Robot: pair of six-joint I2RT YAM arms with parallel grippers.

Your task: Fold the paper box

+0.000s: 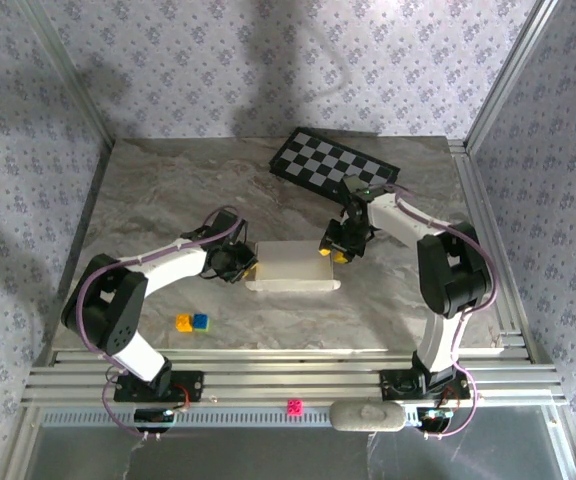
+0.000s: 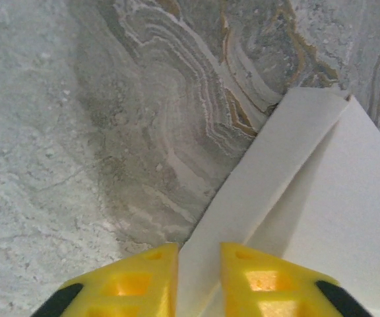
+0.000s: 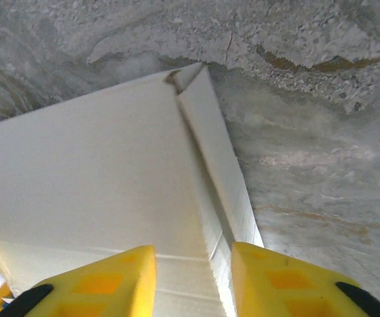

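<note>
The top external camera looks down from above and behind the arm bases (image 1: 158,385), and from this distance we see the whole table (image 1: 168,190) with the paper box (image 1: 290,262) at its middle. Each wrist camera looks forward along its own fingers, those of the left gripper (image 2: 198,254) and the right gripper (image 3: 193,254), very close to the box. All three views share this box and the marbled surface around it.

Paper box (image 1: 291,262) before the chessboard (image 1: 334,165)
</note>
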